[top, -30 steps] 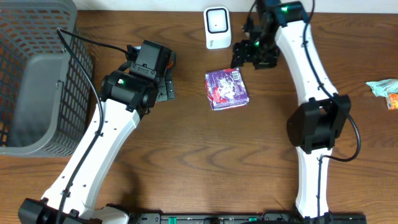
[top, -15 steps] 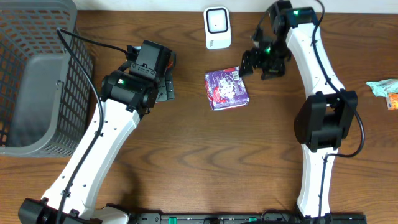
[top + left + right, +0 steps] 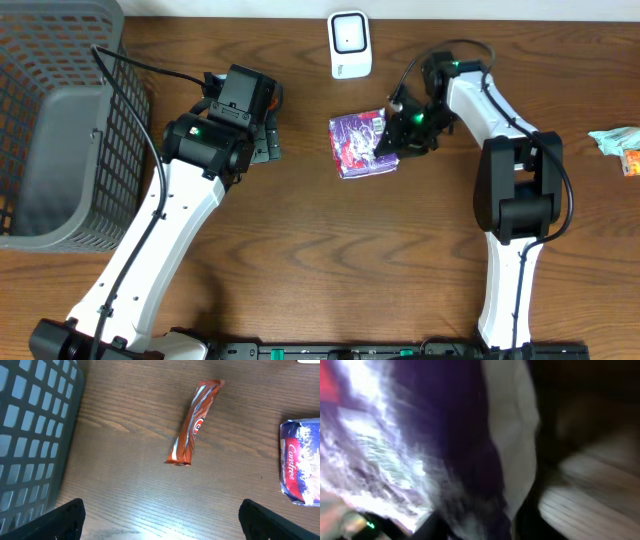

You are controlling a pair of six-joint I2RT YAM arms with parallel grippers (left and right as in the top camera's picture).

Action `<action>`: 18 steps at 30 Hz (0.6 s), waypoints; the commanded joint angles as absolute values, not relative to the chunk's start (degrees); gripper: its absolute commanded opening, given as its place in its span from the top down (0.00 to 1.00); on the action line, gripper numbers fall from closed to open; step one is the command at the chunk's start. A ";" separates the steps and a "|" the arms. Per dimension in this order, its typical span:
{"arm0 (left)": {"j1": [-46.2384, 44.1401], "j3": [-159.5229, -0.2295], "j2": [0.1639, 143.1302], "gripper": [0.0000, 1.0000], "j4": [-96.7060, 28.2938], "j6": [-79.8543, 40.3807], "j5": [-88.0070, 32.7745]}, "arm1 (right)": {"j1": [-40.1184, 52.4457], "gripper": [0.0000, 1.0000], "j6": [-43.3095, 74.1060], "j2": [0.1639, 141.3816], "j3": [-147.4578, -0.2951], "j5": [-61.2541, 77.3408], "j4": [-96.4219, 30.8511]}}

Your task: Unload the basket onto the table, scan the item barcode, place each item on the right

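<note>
Purple packet (image 3: 355, 145) lies mid-table, on the near side of the white scanner (image 3: 349, 42). The right gripper (image 3: 395, 140) is at its right edge, but I cannot tell whether those jaws have closed on it. Left gripper (image 3: 162, 517) hangs to the left, jaws wide, near an orange wrapped bar (image 3: 194, 422).

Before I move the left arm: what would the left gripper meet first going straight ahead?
Likely the orange-red foil-wrapped snack bar on the brown wooden table, lying ahead of the open left gripper; depth is unclear.
</note>
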State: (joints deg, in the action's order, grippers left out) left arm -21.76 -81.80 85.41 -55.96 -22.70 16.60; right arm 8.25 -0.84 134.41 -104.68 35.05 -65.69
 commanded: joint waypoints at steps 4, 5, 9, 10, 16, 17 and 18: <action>-21.56 -82.50 85.41 0.02 -56.14 -22.83 16.73 | 7.27 0.99 -1.30 133.56 -104.22 37.10 -65.06; -21.56 -82.50 85.41 0.02 -56.14 -22.83 16.75 | 7.18 0.99 -0.62 133.14 -105.16 36.16 -65.87; -21.56 -82.50 85.41 0.02 -56.12 -22.83 16.75 | 7.42 0.99 3.31 130.72 -110.56 25.82 -70.15; -21.56 -82.50 85.41 0.02 -56.14 -22.83 16.75 | 7.57 0.99 4.14 130.10 -112.01 22.94 -71.26; -21.56 -82.50 85.41 0.02 -56.14 -22.83 16.75 | 9.80 0.99 15.59 126.58 -120.66 -4.27 -79.42; -21.56 -82.50 85.41 0.02 -56.14 -22.83 16.73 | 10.44 0.99 17.43 126.37 -121.47 -9.10 -80.86; -21.56 -82.50 85.41 0.02 -56.14 -22.83 16.75 | 11.31 0.99 19.51 126.32 -121.89 -14.85 -82.28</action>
State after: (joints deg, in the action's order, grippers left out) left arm -21.76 -81.80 85.38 -55.96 -22.68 16.60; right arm 8.60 10.31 129.97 -118.63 7.68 -79.64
